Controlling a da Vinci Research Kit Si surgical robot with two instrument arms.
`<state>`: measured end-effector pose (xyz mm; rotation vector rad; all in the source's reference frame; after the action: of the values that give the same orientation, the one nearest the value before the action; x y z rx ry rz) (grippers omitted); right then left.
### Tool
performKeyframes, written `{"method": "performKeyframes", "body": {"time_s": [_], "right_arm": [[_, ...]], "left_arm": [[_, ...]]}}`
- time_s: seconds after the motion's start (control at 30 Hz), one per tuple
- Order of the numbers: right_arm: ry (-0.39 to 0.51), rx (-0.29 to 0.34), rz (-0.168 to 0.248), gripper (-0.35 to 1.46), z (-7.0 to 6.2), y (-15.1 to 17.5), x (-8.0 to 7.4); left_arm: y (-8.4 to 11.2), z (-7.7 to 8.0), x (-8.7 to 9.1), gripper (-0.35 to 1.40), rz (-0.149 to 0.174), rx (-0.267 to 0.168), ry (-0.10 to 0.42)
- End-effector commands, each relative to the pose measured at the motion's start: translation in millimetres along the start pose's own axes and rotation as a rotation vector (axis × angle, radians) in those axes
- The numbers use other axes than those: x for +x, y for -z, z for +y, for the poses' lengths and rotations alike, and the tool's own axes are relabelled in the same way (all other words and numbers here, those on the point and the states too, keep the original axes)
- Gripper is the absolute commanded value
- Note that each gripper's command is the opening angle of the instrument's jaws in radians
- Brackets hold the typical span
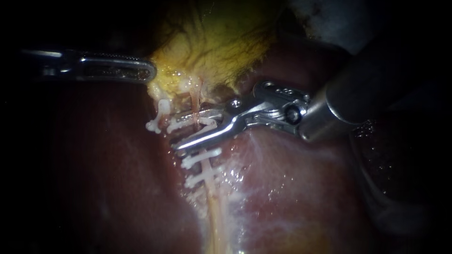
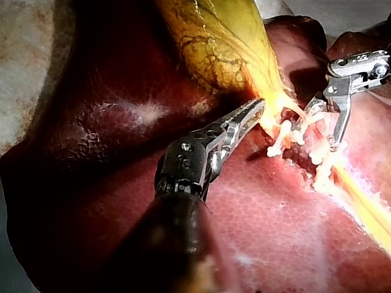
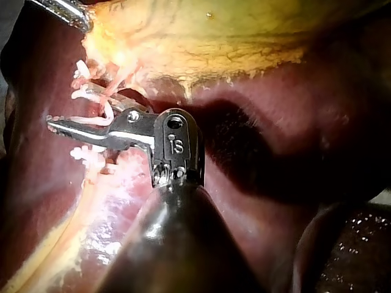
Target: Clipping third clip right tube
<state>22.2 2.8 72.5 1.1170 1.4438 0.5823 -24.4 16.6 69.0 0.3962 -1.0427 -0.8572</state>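
**Open jaws straddling the right tube**

The pinkish right tube [image 1: 195,101] is running from the yellow gallbladder [image 1: 212,42] over the dark red liver [image 1: 292,178], passing between the right instrument's [image 1: 175,135] wide-open jaws. Five white plastic clips [image 1: 202,157] are showing: two below those jaws, one between them, two further left. The left instrument's [image 1: 150,70] jaws are gripping the gallbladder's edge. The endoscope view is showing the gap most plainly.
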Motion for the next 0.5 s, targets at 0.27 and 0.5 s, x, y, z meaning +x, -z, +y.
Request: {"method": "performKeyframes", "body": {"time_s": [0.27, 0.5], "right_arm": [[-0.009, -0.003, -0.004, 0.44, -0.2, 0.2, 1.0], [-0.016, -0.023, 0.009, 0.32, 0.5, 0.5, 1.4]], "left_arm": [[0.0, 0.1, 0.0, -0.35, 0.000, 0.000, 0.000], [0.0, 0.2, 0.0, -0.35, 0.000, 0.001, 0.000]]}}
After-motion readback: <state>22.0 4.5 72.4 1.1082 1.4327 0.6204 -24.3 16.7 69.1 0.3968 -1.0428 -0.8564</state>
